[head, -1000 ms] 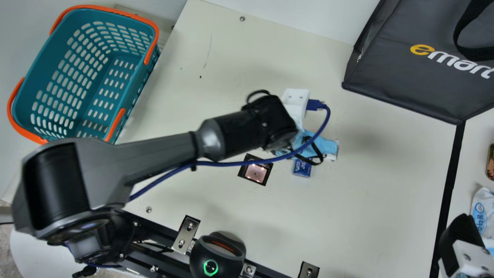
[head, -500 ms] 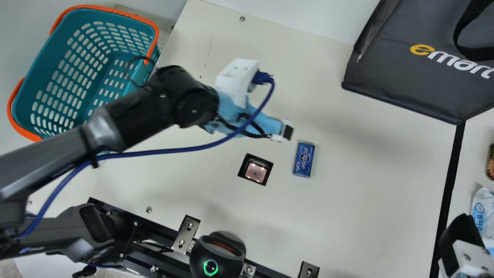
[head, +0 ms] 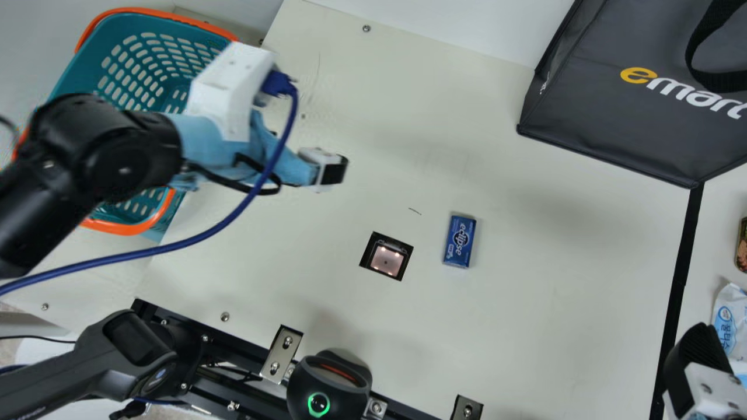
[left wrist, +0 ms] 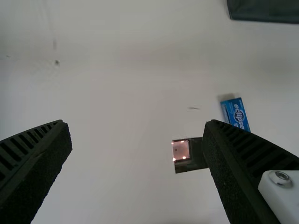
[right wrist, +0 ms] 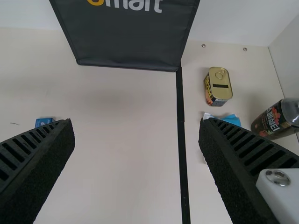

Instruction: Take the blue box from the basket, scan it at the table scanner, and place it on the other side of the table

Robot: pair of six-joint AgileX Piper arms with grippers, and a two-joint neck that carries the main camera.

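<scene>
My left gripper [head: 334, 170] is above the table between the basket [head: 125, 227] and the scanner [head: 386, 259] in the main view. The blue box [head: 460, 241] lies flat on the table, a little right of the scanner. In the left wrist view my left gripper [left wrist: 138, 135] is wide open and holds nothing, with the box [left wrist: 236, 113] and scanner [left wrist: 181, 150] on the table beyond one finger. At the main view's lower right corner stands my right gripper [head: 697, 367]; in its wrist view the right gripper [right wrist: 136, 135] is open with nothing held, the box [right wrist: 44, 122] past one finger.
A dark shopping bag [head: 630, 105] stands at the back right. Past the black tape line [head: 680, 280] lie a can [right wrist: 218, 86], a dark bottle [right wrist: 278, 119] and a white-and-blue packet [head: 729, 321]. A black handheld-style device [head: 327, 388] sits at the front edge.
My left arm has swung left and back from above the blue box towards the basket, uncovering the whole box beside the scanner. The box stays on the table. My right gripper has kept still.
</scene>
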